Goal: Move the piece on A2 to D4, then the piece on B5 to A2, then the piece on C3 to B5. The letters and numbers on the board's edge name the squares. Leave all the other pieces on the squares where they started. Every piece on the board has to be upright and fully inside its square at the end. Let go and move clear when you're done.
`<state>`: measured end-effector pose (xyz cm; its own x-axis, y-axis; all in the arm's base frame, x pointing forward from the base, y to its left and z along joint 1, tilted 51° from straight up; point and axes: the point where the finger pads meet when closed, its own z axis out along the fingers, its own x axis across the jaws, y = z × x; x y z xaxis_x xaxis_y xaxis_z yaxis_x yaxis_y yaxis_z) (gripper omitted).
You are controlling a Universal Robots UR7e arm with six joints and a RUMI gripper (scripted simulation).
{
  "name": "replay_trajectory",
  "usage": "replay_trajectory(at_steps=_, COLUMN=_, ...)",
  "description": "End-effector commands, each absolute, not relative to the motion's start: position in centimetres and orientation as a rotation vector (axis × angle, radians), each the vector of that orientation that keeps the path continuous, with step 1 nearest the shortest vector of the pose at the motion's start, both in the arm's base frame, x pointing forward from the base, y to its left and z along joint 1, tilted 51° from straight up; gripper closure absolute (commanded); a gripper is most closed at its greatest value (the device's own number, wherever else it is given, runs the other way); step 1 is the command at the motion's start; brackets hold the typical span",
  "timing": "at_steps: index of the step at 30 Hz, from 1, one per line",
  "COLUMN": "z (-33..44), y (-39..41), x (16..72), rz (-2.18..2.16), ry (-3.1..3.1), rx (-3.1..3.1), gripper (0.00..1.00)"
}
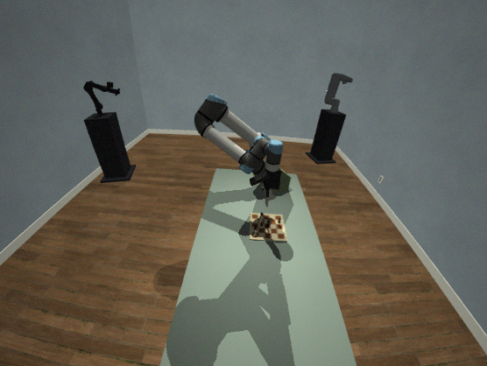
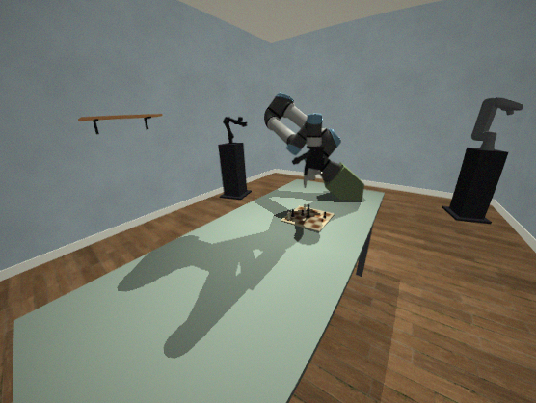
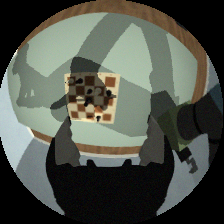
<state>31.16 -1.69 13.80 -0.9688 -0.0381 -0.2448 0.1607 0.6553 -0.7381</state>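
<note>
A small chessboard [image 1: 280, 236] [image 2: 324, 222] [image 3: 114, 82] lies on the pale green table, with several dark pieces [image 1: 261, 223] [image 2: 303, 212] [image 3: 92, 95] standing on it. They are too small to tell which squares they occupy. My gripper [image 1: 267, 193] [image 2: 307, 181] [image 3: 109, 116] is open and empty. It hangs high above the table, behind the board's far edge. In the wrist view its two fingers frame the lower part of the picture, and the board lies above them, left of centre.
The table [image 1: 219, 271] [image 2: 145, 328] is long and narrow, with wooden floor on both sides. The arm's olive base [image 2: 346, 184] stands at the table's far end. Two black pedestals [image 1: 108, 146] [image 1: 326, 136] with other arms stand by the walls. A shelf [image 2: 120, 117] hangs on the wall.
</note>
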Motion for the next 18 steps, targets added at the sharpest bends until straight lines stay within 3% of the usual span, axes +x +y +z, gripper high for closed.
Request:
replay_trajectory(at_steps=1, z=13.79, y=-1.75, x=31.15, rz=-1.207, ry=2.635, rx=0.099, gripper=0.00)
replay_trajectory(at_steps=18, z=13.62, y=-1.91, x=31.08, rz=-1.196, ry=2.623, rx=0.151, gripper=0.00)
